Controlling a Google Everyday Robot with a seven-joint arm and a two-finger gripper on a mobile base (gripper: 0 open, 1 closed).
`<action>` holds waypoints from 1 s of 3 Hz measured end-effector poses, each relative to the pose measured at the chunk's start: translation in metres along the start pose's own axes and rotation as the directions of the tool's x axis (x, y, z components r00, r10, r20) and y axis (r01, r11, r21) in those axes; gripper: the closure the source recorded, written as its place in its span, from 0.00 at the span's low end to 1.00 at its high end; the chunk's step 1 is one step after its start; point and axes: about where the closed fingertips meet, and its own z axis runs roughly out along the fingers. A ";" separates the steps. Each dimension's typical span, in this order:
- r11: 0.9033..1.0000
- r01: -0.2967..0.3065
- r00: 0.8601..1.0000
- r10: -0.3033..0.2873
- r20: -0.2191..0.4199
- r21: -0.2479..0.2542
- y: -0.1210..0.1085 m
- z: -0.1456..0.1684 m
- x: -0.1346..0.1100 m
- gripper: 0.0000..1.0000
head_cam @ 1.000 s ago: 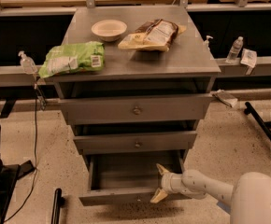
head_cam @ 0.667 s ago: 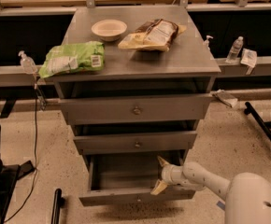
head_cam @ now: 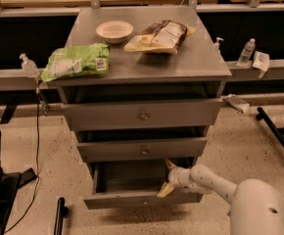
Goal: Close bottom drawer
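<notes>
The bottom drawer is the slimmest grey front of three and stands pulled out, its plain grey box open to view. Its knob is visible. My gripper sits at the drawer's right part, just above and behind the front panel, with one cream finger resting by the front's top edge and the other up near the middle drawer. The fingers are spread apart and hold nothing. My white arm reaches in from the lower right.
The top drawer juts out a little. On the cabinet top lie a green bag, a white bowl and a brown snack bag. A black stand is at the lower left; black bars lie on the floor right.
My gripper has moved toward the cabinet, and the arm has reached further in. The drawer looks a little less far out than before.
</notes>
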 end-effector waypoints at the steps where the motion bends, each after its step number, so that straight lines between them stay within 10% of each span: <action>1: 1.000 0.000 1.000 0.000 0.000 0.000 0.000 0.000 0.000 0.00; 2: 1.000 0.007 1.000 -0.007 0.000 0.000 0.012 -0.010 0.001 0.00; 3: 0.998 0.046 0.998 -0.048 -0.038 -0.035 0.088 -0.052 0.009 0.00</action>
